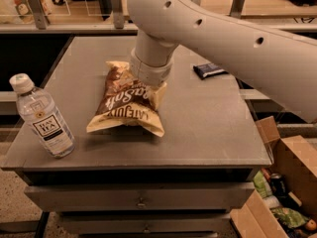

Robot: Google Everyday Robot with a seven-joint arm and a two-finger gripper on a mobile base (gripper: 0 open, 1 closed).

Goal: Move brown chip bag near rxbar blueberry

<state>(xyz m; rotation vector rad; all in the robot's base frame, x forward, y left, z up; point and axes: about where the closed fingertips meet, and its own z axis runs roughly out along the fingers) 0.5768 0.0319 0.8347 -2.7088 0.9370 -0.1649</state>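
Observation:
The brown chip bag (pixel 124 108) lies flat near the middle of the grey table (pixel 208 128), with its "Sea Salt" lettering facing up. My gripper (pixel 147 82) is at the bag's far top edge, hidden under the white wrist of the arm, which reaches in from the upper right. The rxbar blueberry (pixel 209 70), a small dark navy bar, lies at the table's far right, well apart from the bag and partly under the arm.
A clear water bottle (pixel 43 118) stands near the table's front left corner. An open cardboard box (pixel 292 182) with cans and other items sits on the floor at the right. A railing and shelf run behind the table.

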